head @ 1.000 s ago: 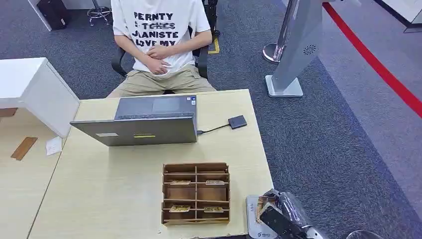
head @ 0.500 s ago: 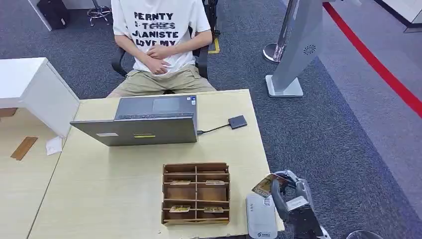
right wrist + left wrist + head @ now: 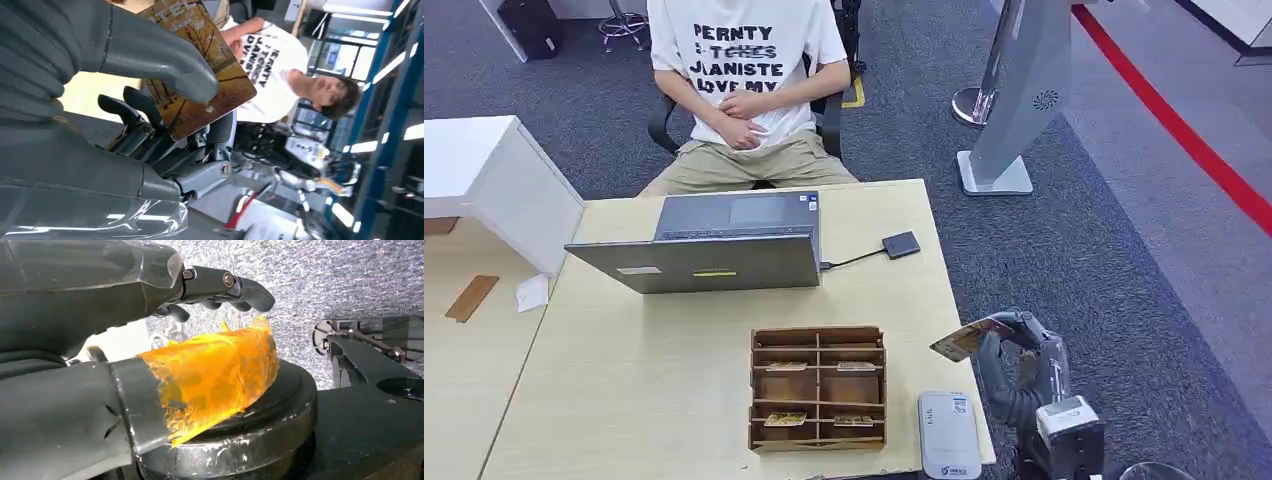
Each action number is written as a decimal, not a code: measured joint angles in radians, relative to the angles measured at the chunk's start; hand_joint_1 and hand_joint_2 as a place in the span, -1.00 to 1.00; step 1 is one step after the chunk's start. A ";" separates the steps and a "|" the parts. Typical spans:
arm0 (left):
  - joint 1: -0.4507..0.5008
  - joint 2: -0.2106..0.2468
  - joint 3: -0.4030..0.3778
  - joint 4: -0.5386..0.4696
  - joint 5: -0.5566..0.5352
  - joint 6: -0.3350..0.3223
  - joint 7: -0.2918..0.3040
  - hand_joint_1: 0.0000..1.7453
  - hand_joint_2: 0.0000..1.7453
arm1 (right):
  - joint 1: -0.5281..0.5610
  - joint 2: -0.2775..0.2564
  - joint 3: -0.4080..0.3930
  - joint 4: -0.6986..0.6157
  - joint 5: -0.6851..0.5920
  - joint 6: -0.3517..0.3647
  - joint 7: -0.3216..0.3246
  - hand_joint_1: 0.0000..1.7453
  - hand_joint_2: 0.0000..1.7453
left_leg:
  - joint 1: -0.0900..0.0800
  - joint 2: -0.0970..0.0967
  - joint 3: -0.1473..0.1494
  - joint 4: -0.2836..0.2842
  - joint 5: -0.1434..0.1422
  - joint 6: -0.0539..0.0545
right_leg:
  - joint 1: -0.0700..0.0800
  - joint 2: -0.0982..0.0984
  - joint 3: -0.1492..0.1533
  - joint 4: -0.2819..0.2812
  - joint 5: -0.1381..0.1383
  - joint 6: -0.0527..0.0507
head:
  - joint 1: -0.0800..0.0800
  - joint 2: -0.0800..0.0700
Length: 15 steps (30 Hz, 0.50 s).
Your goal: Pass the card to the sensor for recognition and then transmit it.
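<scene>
Dark grey carpet [image 3: 1064,270] with a red stripe [image 3: 1184,130] at two o'clock; a light wooden desk [image 3: 624,380] centre; a white cabinet [image 3: 494,180] at nine o'clock.

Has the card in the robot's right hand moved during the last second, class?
Yes. The right hand has lifted the card off the white sensor, up and toward the person; it is now beyond the table edge.
</scene>
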 joint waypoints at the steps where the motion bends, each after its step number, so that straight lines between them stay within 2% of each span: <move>1: 0.000 0.000 -0.004 0.000 -0.007 -0.001 0.000 -1.00 -1.00 | -0.020 0.000 0.006 0.000 0.014 0.004 0.003 1.00 1.00 | 0.000 0.000 0.000 0.000 0.000 0.000 | 0.000 0.000 0.000 0.000 0.000 0.000 | 0.000 0.000; 8: -0.001 0.000 -0.039 0.000 -0.040 -0.011 0.001 -1.00 -1.00 | -0.200 -0.002 0.076 0.019 0.107 0.008 0.080 1.00 1.00 | 0.000 0.000 0.000 0.000 0.001 0.000 | 0.000 0.000 0.000 0.000 0.001 -0.001 | 0.000 0.000; 15: -0.011 0.000 -0.071 0.000 -0.079 -0.031 0.012 -1.00 -1.00 | -0.457 -0.006 0.185 0.092 0.231 0.046 0.218 1.00 1.00 | 0.000 0.000 0.000 0.000 0.001 0.000 | 0.000 0.001 0.000 0.001 0.001 -0.001 | 0.000 0.000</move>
